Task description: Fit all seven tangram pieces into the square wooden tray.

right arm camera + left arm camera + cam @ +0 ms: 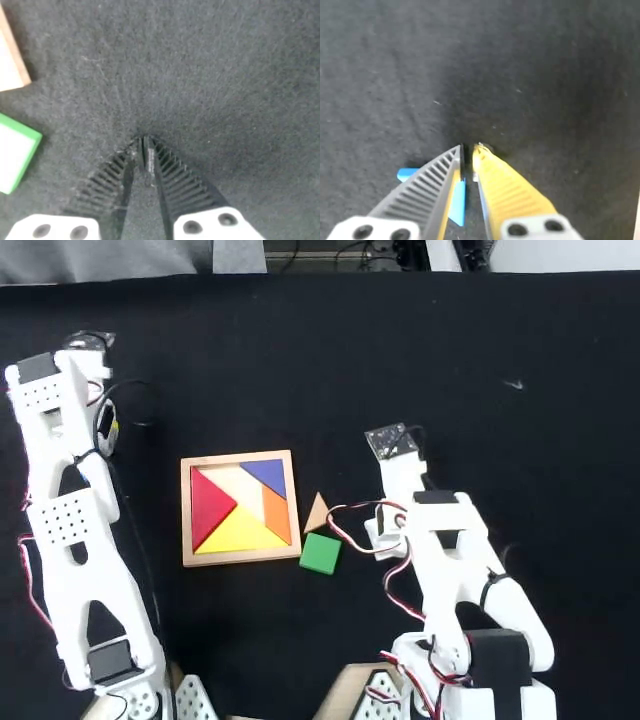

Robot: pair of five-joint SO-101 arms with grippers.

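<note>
The square wooden tray (186,510) lies left of centre and holds a red triangle (208,505), a yellow triangle (240,533), a dark blue triangle (266,475) and an orange piece (277,514). Just right of the tray lie a tan triangle (317,513) (9,65) and a green square (320,553) (15,152). My right gripper (393,440) (145,145) is shut and empty on the cloth, right of those two pieces. My left gripper (106,427) (470,148) is shut at the far left, over a light blue piece (457,201) lying partly hidden beneath its fingers.
Black cloth covers the table (500,360). Bare tray floor (232,480) shows between the red and dark blue triangles. Cables (350,530) loop from the right arm close to the green square. Open cloth stretches behind and to the right.
</note>
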